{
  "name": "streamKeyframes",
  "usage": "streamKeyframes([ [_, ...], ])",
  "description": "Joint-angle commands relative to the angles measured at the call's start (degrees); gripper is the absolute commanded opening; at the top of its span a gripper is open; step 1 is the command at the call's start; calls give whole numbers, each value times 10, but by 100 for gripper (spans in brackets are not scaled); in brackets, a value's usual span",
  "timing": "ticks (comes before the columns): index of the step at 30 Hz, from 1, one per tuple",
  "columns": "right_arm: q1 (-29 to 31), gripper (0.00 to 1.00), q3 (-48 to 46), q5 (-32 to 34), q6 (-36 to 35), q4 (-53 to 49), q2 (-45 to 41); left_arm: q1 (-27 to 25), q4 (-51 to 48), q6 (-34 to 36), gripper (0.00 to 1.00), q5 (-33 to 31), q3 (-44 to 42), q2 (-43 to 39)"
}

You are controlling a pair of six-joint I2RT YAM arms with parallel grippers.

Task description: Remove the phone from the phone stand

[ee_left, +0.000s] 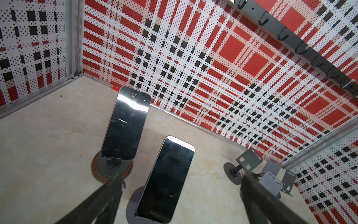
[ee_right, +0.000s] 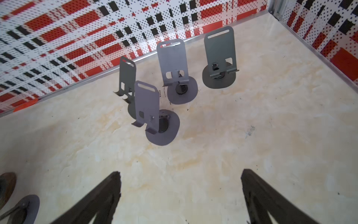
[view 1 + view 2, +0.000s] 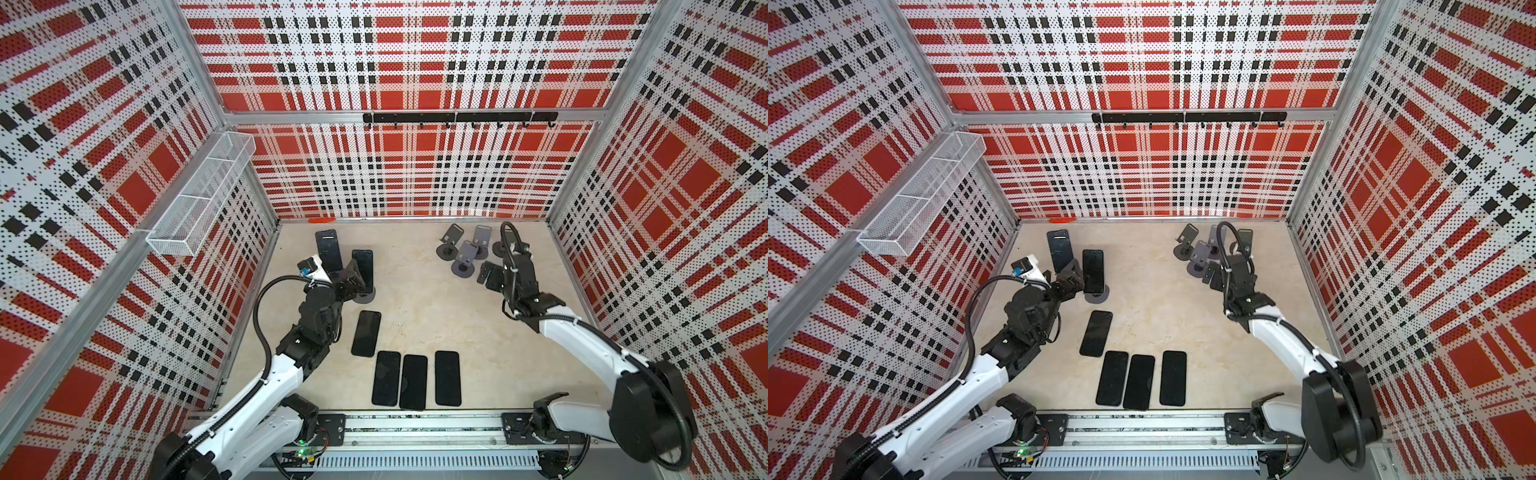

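Grey stand (image 1: pixel 133 204) holding black phone (image 1: pixel 166 179), wood-based stand (image 1: pixel 96 173) holding second phone (image 1: pixel 126 124)

We find both top views mounted high above the front rail (image 3: pixel 415 426), looking steeply down and rearward over the whole table (image 3: pixel 436 311) from well off, their coverage almost identical. The left wrist view sits low and close, facing two propped phones (image 1: pixel 126 124) and the back wall (image 1: pixel 213 67); the right wrist view faces the grey stands (image 2: pixel 172 58), which the left wrist view also catches.

Dark phone (image 1: pixel 165 180), leaning on grey stand (image 1: pixel 133 205)
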Motion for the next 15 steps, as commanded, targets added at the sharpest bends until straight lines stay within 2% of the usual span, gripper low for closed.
streamKeyframes([
  [1, -4, 100, -89, -42, -57, 192, -37, 12, -155, -7, 98, 15, 90, 40],
  [5, -3, 100, -139, -68, -56, 249, -43, 28, -233, -4, 98, 51, 200, 123],
  [10, -3, 100, -150, -88, -33, 264, -33, 33, -333, 48, 98, 132, 317, 240],
  [15, -3, 100, -128, -92, -21, 226, -28, 39, -414, 64, 98, 94, 387, 324],
])
